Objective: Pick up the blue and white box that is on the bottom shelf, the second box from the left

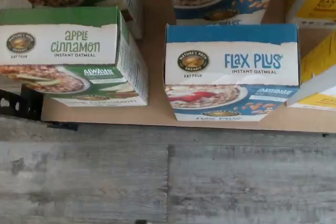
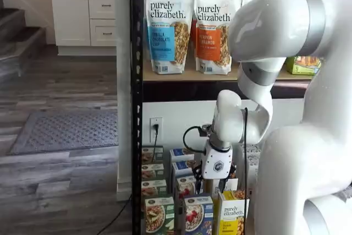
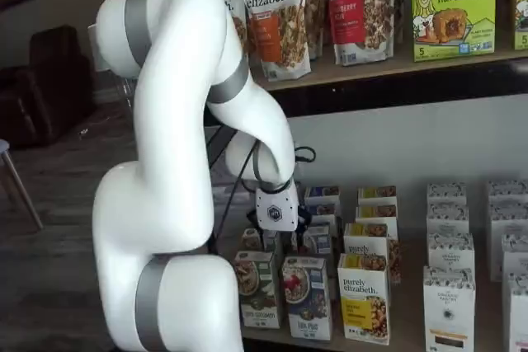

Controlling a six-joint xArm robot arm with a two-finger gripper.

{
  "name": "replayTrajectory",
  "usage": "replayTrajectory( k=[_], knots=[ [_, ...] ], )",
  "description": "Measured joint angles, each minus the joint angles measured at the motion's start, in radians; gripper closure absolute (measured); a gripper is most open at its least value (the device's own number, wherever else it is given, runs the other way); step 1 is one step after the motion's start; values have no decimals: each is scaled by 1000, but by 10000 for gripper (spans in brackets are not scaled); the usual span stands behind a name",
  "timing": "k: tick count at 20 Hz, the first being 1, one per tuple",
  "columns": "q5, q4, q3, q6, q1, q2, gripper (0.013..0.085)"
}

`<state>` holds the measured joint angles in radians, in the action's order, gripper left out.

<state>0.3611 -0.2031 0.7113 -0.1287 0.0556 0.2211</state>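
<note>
Still untouched, the blue and white box (image 1: 231,72) stands at the front of the bottom shelf (image 1: 157,116), just beside a green and white box (image 1: 71,56) and with a yellow box (image 1: 317,77) close on its other side; in a shelf view it sits at the lower centre of the frame (image 2: 198,216), and in a shelf view taken from the side it shows low and slightly right of centre. Nothing of the pick is done: the robot arm (image 3: 177,162) hangs in front of the rack with the pincer (image 2: 217,175) hovering above the rows of boxes, touching none of them. Its black fingers are mostly hidden against the boxes behind, so the gap cannot be made out in the pictures, but the pincer appears to stand fully apart and empty. Left to do, by this reckoning: line up over the front blue box, come down, close on it and lift it clear of its neighbours, which stand tight enough to make a clean grip fiddly. The shelf itself is a plain tan board in a black metal frame, with tall granola bags (image 2: 168,26) on the board above. Around it, grey wood-look flooring (image 1: 168,182), a patterned mat (image 2: 66,130), white cabinets (image 2: 82,6) at the upper left and a wall socket (image 2: 156,127) behind the rack.
</note>
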Motion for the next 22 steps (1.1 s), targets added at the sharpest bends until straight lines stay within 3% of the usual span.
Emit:
replayTrajectory(
  k=[22],
  knots=[
    [-97, 19, 48, 29, 18, 163, 130]
  ],
)
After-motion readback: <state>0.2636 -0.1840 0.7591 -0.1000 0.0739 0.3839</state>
